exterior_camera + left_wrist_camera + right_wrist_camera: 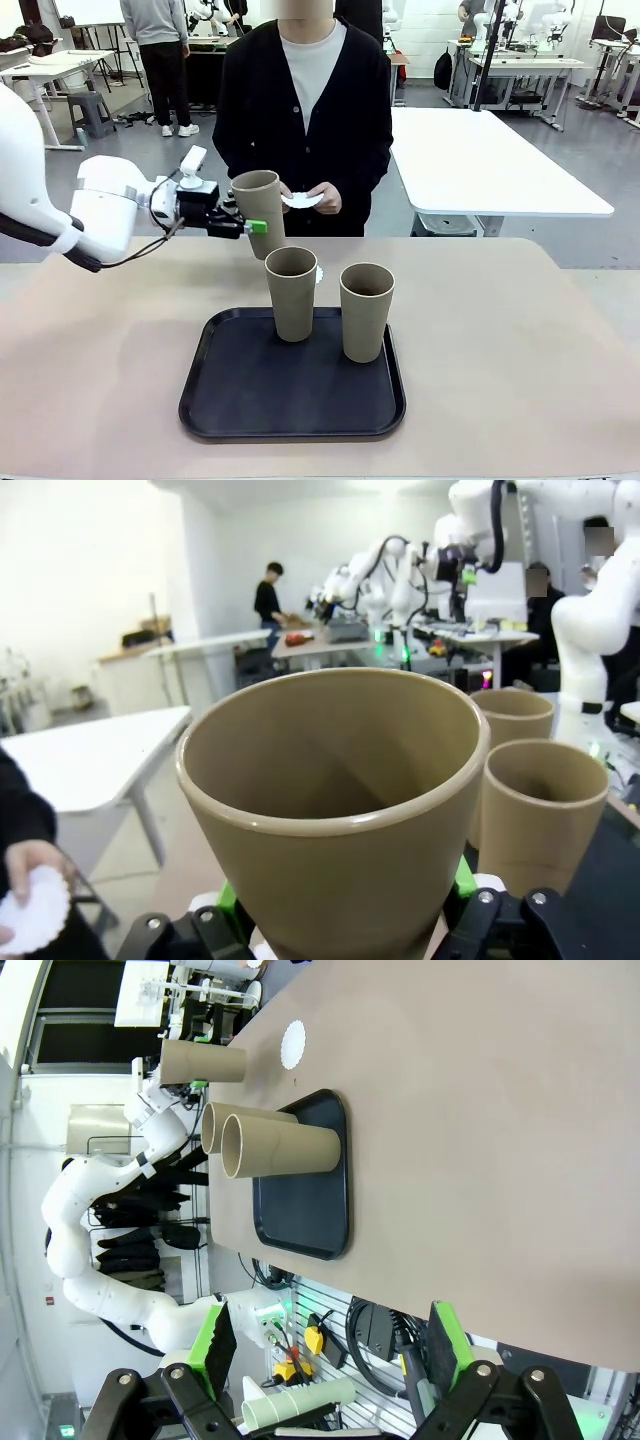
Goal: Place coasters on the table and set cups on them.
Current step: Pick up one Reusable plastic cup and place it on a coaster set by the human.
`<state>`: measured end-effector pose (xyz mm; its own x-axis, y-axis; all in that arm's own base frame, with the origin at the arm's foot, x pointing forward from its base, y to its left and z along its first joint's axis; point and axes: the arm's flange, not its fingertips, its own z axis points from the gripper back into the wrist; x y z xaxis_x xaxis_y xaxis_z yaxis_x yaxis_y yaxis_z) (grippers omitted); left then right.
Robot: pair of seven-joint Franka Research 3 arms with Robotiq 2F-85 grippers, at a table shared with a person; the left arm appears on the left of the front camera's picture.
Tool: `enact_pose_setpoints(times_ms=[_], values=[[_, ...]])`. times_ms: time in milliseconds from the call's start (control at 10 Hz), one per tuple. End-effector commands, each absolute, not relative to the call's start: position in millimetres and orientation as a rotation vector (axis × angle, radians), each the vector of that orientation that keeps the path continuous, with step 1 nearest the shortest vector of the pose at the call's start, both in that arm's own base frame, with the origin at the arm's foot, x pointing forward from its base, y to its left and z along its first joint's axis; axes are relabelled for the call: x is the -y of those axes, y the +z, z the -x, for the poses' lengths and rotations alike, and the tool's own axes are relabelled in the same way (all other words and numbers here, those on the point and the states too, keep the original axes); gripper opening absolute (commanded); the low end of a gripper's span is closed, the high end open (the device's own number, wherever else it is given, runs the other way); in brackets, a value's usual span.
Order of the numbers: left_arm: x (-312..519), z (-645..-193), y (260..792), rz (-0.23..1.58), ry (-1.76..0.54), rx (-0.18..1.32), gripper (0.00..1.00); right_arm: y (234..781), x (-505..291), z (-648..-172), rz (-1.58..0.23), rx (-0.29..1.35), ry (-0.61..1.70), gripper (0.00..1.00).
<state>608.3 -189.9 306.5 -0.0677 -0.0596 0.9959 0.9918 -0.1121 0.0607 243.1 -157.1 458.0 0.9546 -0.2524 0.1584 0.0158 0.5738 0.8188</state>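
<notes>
- Holding one cup (pixel 259 205) raised near the far edge of the surface (pixel 520 340): left gripper (pixel 250 226).
- Right gripper (pixel 330 1352) gapes wide, empty.
- Two other cups (pixel 292 295) (pixel 366 312) stand on the black tray (pixel 230 400).

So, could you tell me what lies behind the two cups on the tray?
A white coaster flat on the table; in the front view one cup covers most of it.

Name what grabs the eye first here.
The left gripper is clamped on a cup beyond the black tray, near the far edge of the table. Two more cups stand on that tray, and the person opposite holds a white coaster in both hands.
</notes>
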Motion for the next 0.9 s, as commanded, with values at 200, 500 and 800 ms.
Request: enact_pose_setpoints(times_ms=[200, 500, 800], values=[[226.4, -615.7, 283.5, 1.140, -1.451, 1.127, 0.87, 457.5, 157.8, -244.2, -0.972, 0.282, -0.145, 1.00], [240.0, -617.7, 284.2, 1.121, -1.453, 1.131, 0.87, 457.5, 157.8, -244.2, -0.972, 0.282, -0.145, 1.00], [236.3, -611.4, 283.7, 1.148, -1.428, 1.129, 0.87, 457.5, 157.8, -244.2, -0.972, 0.282, -0.145, 1.00]])
